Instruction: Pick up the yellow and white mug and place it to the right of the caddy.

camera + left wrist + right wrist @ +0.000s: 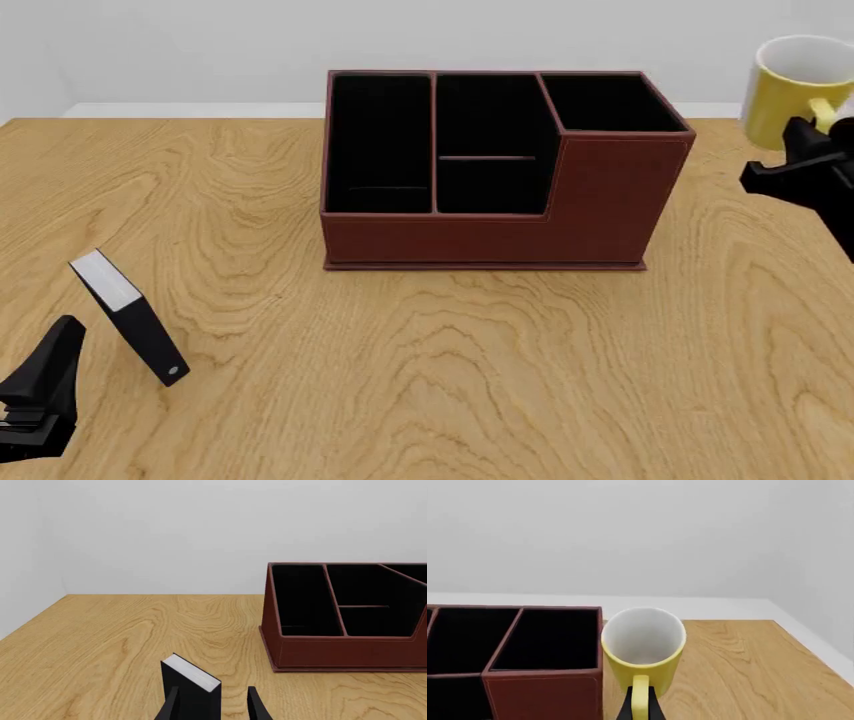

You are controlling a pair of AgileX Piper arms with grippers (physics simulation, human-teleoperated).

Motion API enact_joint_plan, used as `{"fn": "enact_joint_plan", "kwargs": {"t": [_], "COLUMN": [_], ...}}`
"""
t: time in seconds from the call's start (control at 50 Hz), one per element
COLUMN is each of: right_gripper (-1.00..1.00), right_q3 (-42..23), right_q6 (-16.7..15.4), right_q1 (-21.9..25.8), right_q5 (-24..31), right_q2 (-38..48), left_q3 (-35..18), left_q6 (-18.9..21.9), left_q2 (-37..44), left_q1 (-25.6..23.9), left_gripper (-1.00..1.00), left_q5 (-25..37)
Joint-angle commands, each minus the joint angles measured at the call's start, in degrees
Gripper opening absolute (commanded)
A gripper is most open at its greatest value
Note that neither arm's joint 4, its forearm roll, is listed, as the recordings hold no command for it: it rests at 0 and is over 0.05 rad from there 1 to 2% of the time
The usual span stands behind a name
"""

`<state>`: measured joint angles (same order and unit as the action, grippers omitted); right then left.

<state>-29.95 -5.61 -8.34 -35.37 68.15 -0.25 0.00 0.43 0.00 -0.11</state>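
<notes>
While clamped on the handle, right tool point(817, 135) holds yellow and white mug point(793, 88) aloft.

The mug point(801, 85) runs off the front view's right edge, its handle partly visible at the right tool's fingertips. The left tool point(40, 400) is cut off at the bottom corner.

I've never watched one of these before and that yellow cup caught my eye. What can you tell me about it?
The yellow and white mug is small and glossy, yellow outside, white inside, apparently empty. It is upright to the right of the caddy, seemingly lifted off the table. The right gripper is shut on its yellow loop handle.
</notes>
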Motion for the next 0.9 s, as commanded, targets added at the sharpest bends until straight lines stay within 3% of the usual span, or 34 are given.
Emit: {"fn": "enact_joint_plan", "kwargs": {"t": [0.02,0.9], "right_gripper": [-1.0,-1.0], "right_q3": [0.9,3.9], "right_q6": [0.5,2.1], "right_q1": [-0.7,-2.3], "right_q5": [-3.8,-15.1], "right_q2": [4.0,17.3], "left_q3": [0.0,0.0], "left_q6": [0.0,0.0], "left_q2": [0.0,0.0], "left_q1": [0.0,0.0], "left_gripper": [1.0,1.0], "left_q5": [0.0,0.0]}}
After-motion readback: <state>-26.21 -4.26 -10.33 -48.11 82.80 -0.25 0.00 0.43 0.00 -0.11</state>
